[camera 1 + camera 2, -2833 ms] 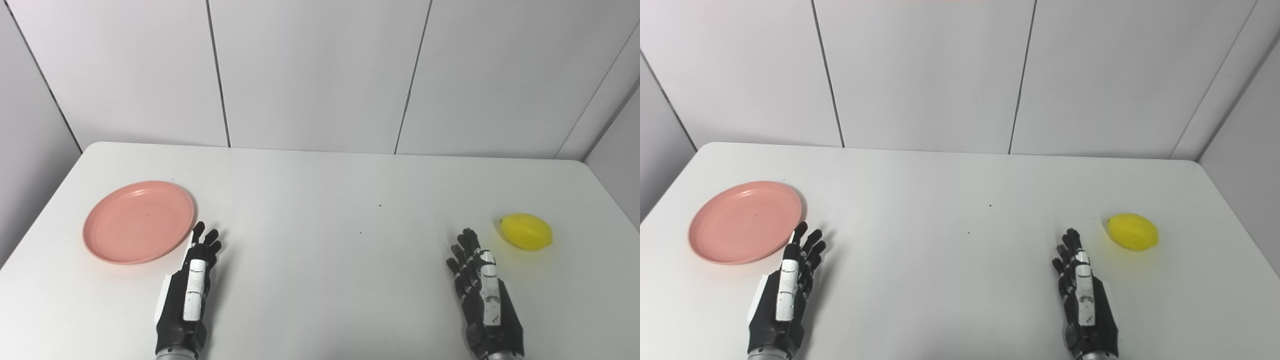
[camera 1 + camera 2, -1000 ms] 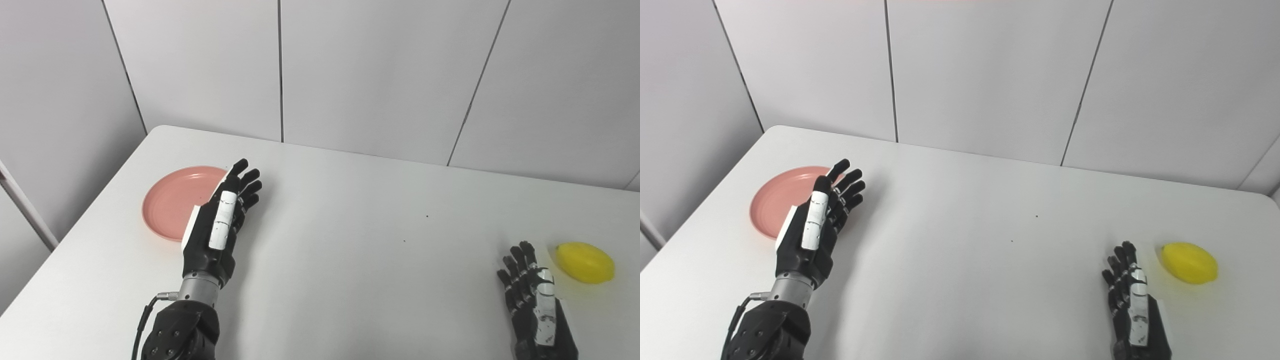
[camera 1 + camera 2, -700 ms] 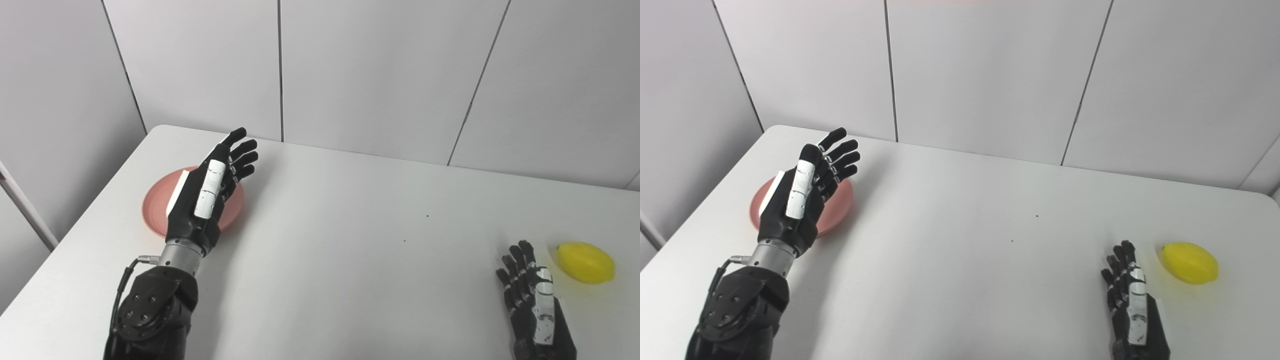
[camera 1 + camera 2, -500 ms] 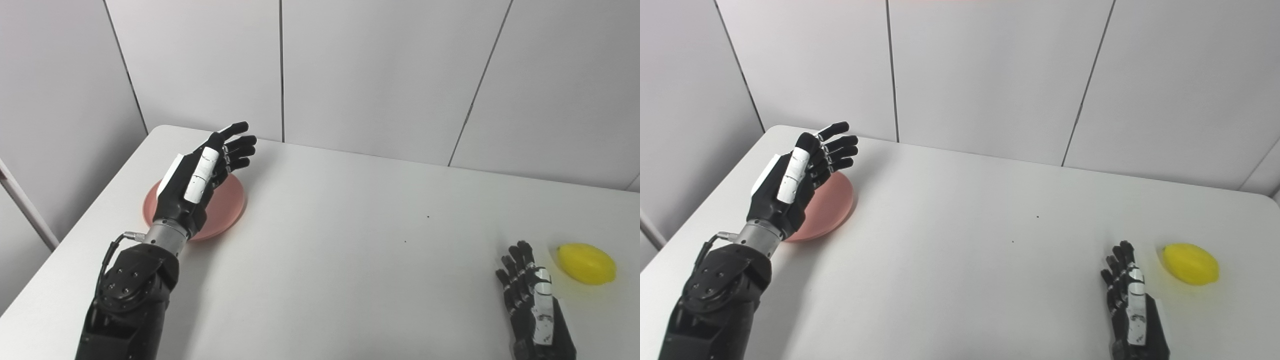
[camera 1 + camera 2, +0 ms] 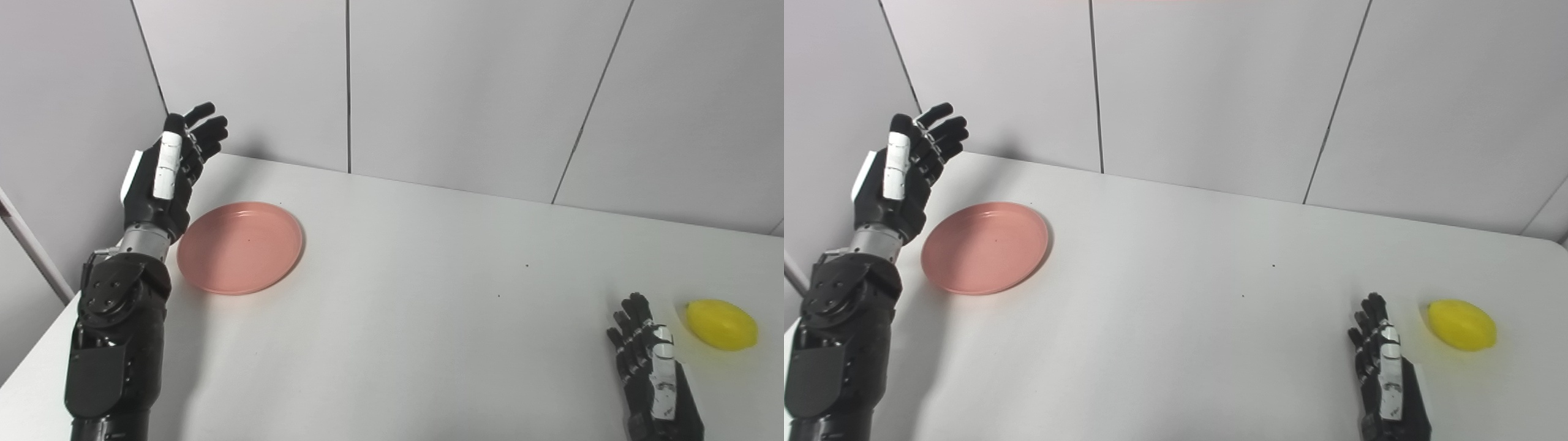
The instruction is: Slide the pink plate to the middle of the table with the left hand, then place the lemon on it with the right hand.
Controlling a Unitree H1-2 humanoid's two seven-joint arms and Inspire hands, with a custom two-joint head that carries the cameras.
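On the left part of the white table (image 5: 398, 318) lies the pink plate (image 5: 240, 247), flat, right side up, holding nothing. It sits near the table's left edge and toward the far side, well apart from the table's middle.

Above and to the left of the plate I hold my left hand (image 5: 160, 177) raised in the air, clear of both plate and table. Its fingers (image 5: 205, 131) are partly bent and slightly fanned, pointing up and to the right toward the grey panelled wall (image 5: 465, 86); the thumb side, with its white strip, faces the camera. The hand holds nothing. My left forearm (image 5: 116, 331) rises from the lower left corner of the view, its dark casing standing over the table's left edge, with a thin cable looping at the wrist.

At the lower right, my right hand (image 5: 652, 373) is low at the near edge of the table, fingers extended forward and close beside one another, not curled, holding nothing. Whether the palm actually touches the surface I cannot tell.

Just to the right of those fingertips rests the yellow lemon (image 5: 721, 324), lying on its side on the table, near the hand but not touching it. A narrow strip of bare table separates the two. Lemon and plate are at opposite ends of the table, well apart.
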